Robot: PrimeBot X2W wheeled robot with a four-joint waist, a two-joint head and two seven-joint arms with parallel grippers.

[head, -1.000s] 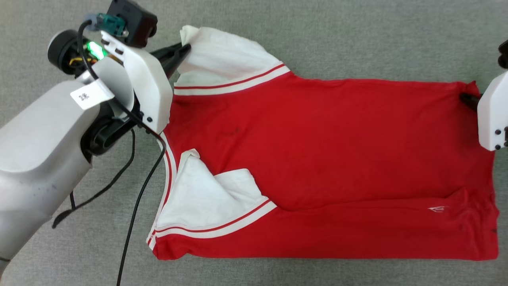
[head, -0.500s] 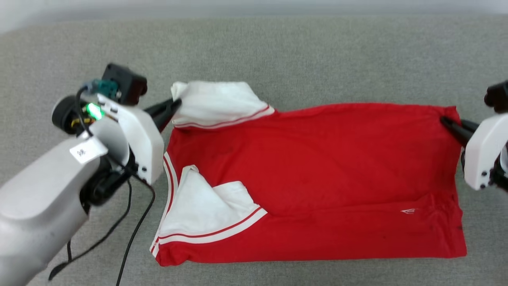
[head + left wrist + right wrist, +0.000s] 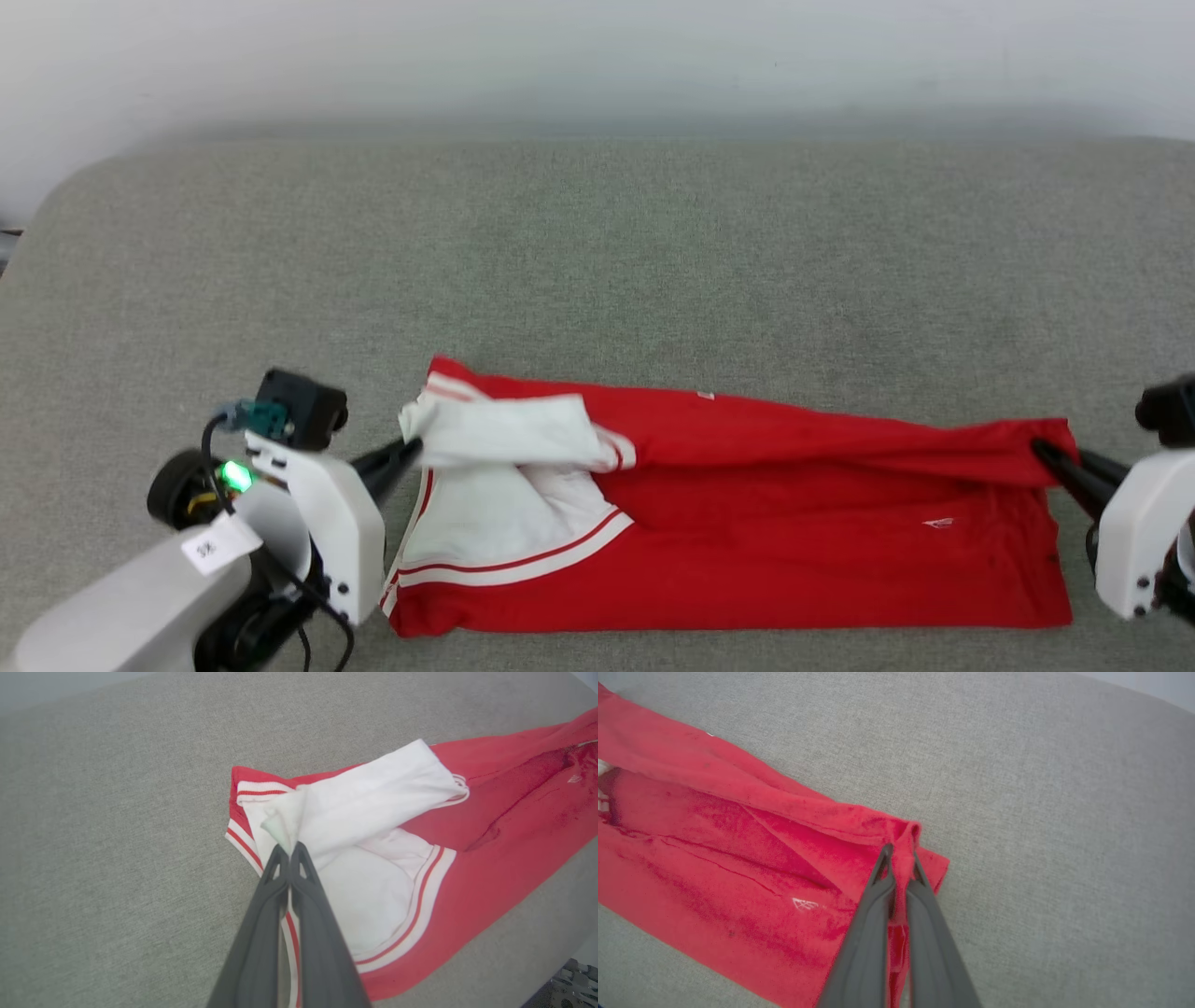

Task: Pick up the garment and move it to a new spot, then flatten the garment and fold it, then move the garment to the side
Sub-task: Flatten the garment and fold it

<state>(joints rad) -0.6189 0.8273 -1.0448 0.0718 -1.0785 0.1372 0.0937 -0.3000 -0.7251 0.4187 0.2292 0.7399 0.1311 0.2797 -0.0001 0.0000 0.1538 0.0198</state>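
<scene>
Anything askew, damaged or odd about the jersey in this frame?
No damage shows. The garment is mid-fold: the left gripper pinches one white sleeve, the right gripper the far red corner, jaws shut. The near sleeve lies folded and creased on the red body, not flat.

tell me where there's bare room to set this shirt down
Bare: the wide grey surface between the garment and the wall. Crowded: the near strip, where the garment stretches from the left gripper to the right gripper, both shut on it.
</scene>
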